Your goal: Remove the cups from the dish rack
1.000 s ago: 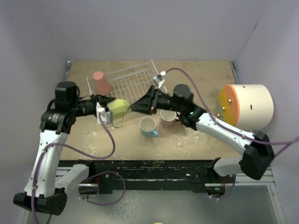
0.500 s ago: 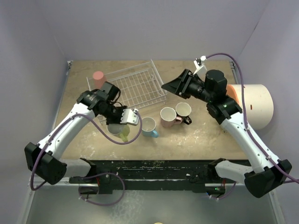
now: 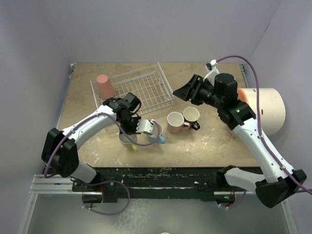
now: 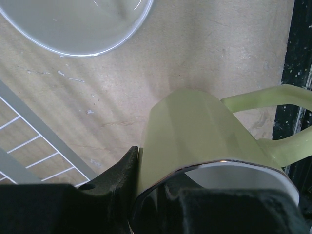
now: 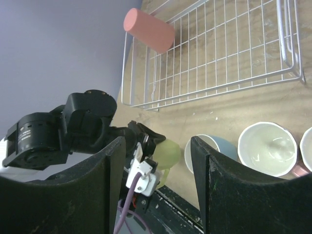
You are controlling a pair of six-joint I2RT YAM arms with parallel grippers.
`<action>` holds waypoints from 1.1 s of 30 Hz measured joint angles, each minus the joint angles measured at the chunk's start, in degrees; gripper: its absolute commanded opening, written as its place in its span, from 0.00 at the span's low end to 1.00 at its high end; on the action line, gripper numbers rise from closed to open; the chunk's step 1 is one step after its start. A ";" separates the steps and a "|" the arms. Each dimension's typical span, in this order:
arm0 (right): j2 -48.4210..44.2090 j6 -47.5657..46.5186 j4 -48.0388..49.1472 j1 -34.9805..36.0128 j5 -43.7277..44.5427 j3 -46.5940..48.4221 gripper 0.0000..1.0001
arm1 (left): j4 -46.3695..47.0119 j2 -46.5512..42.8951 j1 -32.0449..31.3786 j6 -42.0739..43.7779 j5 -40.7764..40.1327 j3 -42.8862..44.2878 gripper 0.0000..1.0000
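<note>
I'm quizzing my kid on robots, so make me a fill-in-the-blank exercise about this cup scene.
The upside-down cup in the dish rack is ____.
The clamped cup in the left claw is ____.
The right claw is ____, holding nothing.
Answers: coral-red; yellow-green; open.

Coral-red cup (image 5: 148, 30) sits at the dish rack's (image 5: 214, 89) far corner — left gripper (image 5: 152, 145) grips the yellow-green cup (image 5: 169, 152) beside the light blue cup (image 5: 219, 151).
</note>
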 measured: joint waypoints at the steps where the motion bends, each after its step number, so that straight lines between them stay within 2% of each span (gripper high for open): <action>1: -0.17 -0.04 -0.07 0.00 0.07 0.00 0.59 | 0.50 0.48 0.00 -0.22 -0.13 -0.22 0.00; 15: -2.40 0.15 0.24 0.02 0.07 -1.03 0.59 | 8.07 7.10 0.00 -2.21 -0.02 -1.86 0.02; 18: -2.40 0.35 0.33 0.00 0.07 -1.03 0.59 | 8.57 8.22 0.00 -2.27 0.09 -1.57 0.49; 19: -2.43 0.42 0.33 0.00 0.07 -1.03 0.60 | 8.35 8.55 0.02 -2.43 0.11 -1.27 0.67; 21: -2.43 0.48 0.33 0.00 0.07 -1.05 0.60 | 8.26 8.85 0.02 -2.25 0.17 -0.48 0.93; 22: -2.43 0.50 0.33 0.02 0.07 -1.05 0.60 | 7.93 8.90 0.13 -2.40 0.15 0.17 1.00; 29: -2.43 0.46 0.33 0.00 0.07 -1.07 0.61 | 1.29 8.35 2.91 -2.12 0.39 8.13 0.99; 33: -2.43 0.33 0.31 0.00 0.07 -1.07 0.62 | -6.45 6.32 7.52 -1.11 1.07 16.02 0.99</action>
